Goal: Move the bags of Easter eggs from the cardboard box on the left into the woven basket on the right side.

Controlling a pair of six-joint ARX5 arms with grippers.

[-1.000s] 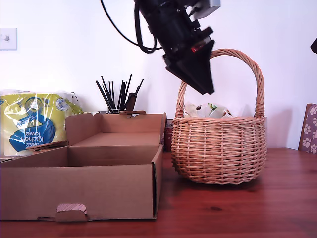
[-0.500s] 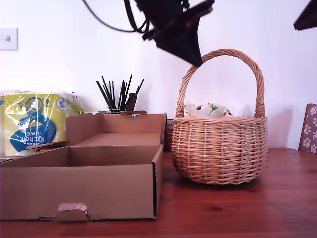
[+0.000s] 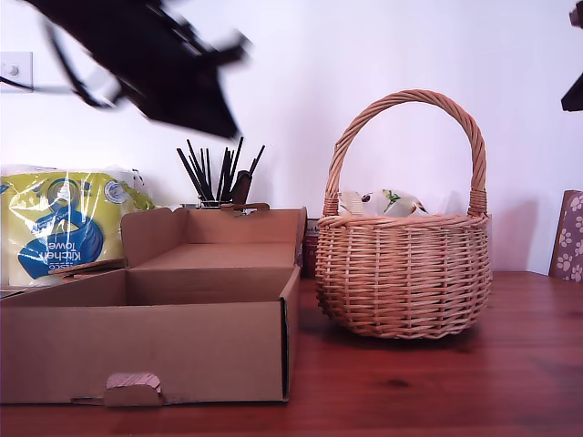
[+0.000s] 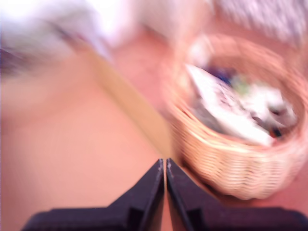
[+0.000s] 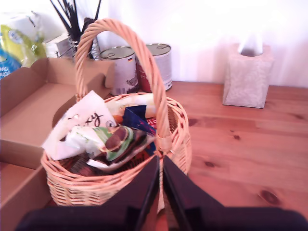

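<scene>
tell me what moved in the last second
The arm that hung over the basket swung up and across to the exterior view's left and is now above the box. Its fingers show nothing held. The basket, its bags, the box and the towel pack stayed put.

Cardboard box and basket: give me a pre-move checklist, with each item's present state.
1. cardboard box has no bags left: ok as far as the floor shows; the near part is hidden behind the front wall.
2. bags of Easter eggs sit inside the woven basket: ok.
3. Basket upright on the table: ok.
4. my first gripper shut and holding nothing: ok.
5. my second gripper shut and holding nothing: ok.
6. First wrist view sharp: not ok, it is blurred.
</scene>
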